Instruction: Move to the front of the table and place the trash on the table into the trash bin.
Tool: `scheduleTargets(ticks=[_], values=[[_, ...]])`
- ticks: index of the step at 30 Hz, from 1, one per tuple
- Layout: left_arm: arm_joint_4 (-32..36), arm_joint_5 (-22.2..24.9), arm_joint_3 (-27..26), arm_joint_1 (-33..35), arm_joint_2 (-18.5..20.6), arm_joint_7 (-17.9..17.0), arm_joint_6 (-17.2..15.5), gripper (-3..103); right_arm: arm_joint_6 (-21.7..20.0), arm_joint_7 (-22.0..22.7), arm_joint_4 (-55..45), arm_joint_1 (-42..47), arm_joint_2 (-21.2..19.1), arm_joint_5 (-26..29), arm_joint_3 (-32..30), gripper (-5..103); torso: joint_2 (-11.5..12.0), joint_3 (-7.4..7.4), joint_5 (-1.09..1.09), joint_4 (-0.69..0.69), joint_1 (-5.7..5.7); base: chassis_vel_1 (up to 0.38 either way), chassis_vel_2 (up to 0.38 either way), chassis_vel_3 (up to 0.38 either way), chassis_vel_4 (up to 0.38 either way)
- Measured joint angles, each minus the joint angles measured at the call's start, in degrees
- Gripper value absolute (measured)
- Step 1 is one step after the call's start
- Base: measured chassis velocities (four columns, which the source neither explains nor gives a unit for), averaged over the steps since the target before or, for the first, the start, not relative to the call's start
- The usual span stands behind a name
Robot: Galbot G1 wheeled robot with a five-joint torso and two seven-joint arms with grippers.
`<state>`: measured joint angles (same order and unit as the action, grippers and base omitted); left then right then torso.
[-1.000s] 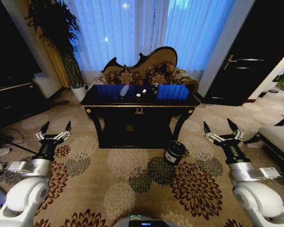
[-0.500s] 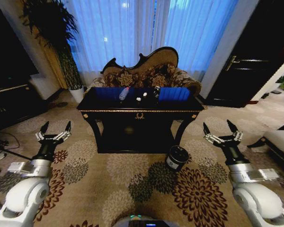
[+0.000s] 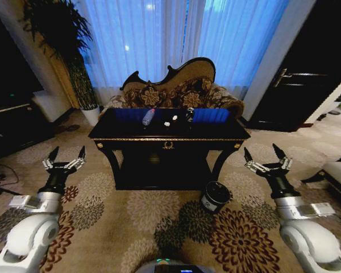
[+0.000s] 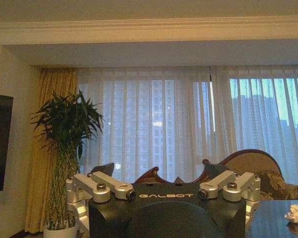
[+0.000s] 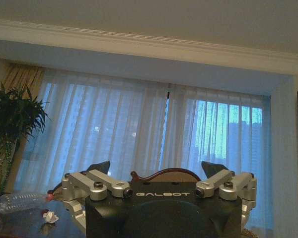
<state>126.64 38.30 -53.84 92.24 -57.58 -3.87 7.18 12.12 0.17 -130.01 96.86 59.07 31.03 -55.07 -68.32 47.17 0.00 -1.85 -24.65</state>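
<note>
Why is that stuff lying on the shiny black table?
A clear plastic bottle lies on its side on the glossy black table, beside small white crumpled paper bits. It looks like litter. The black round bin stands on the carpet.

One desk (image 3: 169,136) stands ahead, and on its top I count four bits of trash: one clear bottle (image 3: 148,117) lying at the left of the group, two small white crumpled paper bits (image 3: 167,123) and (image 3: 174,118) right of the bottle, and one dark can-like piece (image 3: 188,114) farthest right, though that last is dim and might be something else. One trash bin (image 3: 216,195) sits on the carpet by the desk's front right leg. Two end effectors flank the desk, the left end effector (image 3: 66,154) and the right end effector (image 3: 264,153), each with two fingers spread.
</note>
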Motion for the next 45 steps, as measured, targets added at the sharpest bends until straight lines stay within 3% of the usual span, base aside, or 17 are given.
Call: scheduleTargets(ticks=[45], values=[[0.5,-0.7,1.0,0.0,-0.4,0.1,0.0,100,0.2,-0.7,0.4,0.1,1.2,-0.1,0.6,100,0.0,0.0,0.0,0.0,-0.01,-0.126,0.123,0.126,-0.12]])
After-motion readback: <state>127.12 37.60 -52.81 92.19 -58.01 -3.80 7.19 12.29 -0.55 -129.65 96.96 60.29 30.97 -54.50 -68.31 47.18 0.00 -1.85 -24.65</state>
